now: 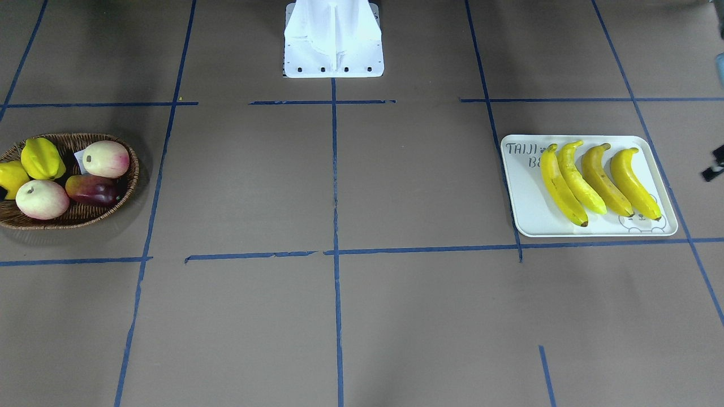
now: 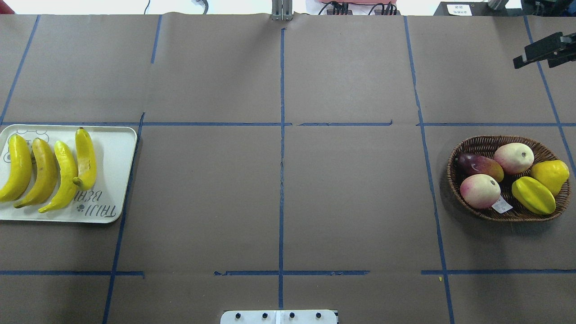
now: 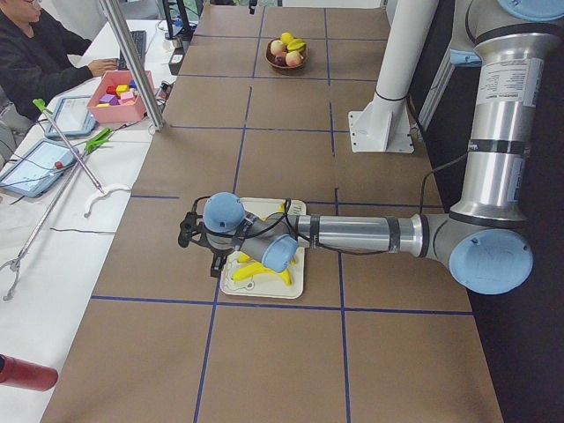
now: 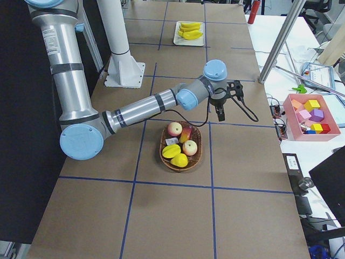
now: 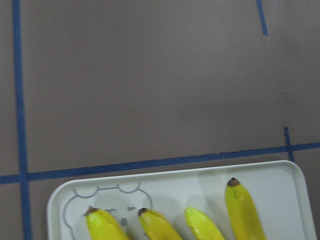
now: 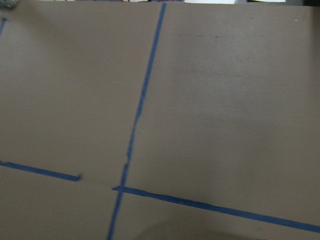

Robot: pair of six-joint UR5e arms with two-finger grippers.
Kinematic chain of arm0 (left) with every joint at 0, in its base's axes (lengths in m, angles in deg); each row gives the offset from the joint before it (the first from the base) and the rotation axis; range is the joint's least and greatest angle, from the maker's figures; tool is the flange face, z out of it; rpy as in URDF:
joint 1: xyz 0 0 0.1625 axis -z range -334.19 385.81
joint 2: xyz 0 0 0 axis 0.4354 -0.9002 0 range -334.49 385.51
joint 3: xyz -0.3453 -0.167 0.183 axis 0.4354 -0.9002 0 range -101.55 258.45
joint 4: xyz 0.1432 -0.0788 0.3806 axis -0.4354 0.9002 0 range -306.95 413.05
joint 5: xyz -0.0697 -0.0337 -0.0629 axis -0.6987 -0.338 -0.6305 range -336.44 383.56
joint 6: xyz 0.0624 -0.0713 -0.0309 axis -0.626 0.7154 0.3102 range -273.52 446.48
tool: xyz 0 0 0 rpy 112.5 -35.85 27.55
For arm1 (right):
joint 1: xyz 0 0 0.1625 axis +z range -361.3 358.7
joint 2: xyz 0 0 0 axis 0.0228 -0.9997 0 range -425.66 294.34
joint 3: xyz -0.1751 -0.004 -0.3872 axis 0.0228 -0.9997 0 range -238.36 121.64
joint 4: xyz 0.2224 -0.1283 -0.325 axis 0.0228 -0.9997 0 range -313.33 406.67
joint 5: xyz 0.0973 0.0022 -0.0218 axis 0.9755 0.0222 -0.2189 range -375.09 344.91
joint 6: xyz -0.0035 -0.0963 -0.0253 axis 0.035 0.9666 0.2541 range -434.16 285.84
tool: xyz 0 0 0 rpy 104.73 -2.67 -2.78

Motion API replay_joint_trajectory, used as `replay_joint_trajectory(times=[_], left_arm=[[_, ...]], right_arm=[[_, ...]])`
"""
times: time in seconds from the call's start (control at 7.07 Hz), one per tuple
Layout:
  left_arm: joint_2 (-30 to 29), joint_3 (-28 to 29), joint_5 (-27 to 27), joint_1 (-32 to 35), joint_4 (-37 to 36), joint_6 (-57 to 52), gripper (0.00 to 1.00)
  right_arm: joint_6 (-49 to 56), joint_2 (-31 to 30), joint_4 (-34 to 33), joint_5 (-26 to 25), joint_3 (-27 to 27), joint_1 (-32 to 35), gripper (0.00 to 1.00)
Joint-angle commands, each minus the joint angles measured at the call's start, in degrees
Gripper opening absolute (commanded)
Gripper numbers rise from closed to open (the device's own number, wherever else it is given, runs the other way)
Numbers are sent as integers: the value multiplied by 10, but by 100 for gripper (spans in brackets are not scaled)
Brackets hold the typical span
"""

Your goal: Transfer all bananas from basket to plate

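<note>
Since all four bananas [image 1: 594, 181] lie on the plate [image 1: 526, 217] and none shows in the basket [image 2: 477, 143], I judge the transfer done, with no further grasp to line up.

Geometry, in case a re-seat is wanted:
- Bananas sit side by side, close-packed, with long axes roughly parallel and running across the plate's short way. Their dark tips point at the operator-side rim.
- The left gripper [image 3: 214, 263] is the nearer arm. It hangs by that same rim, and its wrist view catches only the four tips at the bottom edge. So the bananas lie back toward the robot from the jaws, roughly end-on.
- The right gripper [image 4: 219, 110] is at the other end of the desk [image 2: 279, 202], well apart from the plate and off the basket's operator side.
- Jaws: both pairs are spread open. Neither wrist view shows them, but the exterior right view shows the right pair spread. Nothing appears to be held.

The basket holds a starfruit [image 2: 533, 195], a mango [image 2: 479, 165], two pink-blushed round fruits [image 2: 480, 190] and a yellow lemon-like fruit [image 2: 550, 175]. The yellow ones are the mis-pick risk.
</note>
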Motion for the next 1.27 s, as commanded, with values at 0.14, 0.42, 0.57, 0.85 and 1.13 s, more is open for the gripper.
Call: replay_joint_trajectory(times=[0.14, 0.42, 0.57, 0.85, 1.13], left_arm=[[12, 23, 58, 92, -158, -188, 100], [55, 21, 56, 93, -158, -152, 100], [57, 16, 49, 93, -158, -121, 100], [64, -24, 28, 89, -158, -91, 100], [60, -63, 33, 69, -206, -83, 100]], right_arm=[[312, -27, -239, 7, -12, 121, 100], [319, -113, -234, 49, -18, 159, 100], [323, -112, -222, 40, -18, 158, 100], [317, -117, -147, 21, -29, 157, 100], [316, -115, -146, 21, -58, 157, 100]])
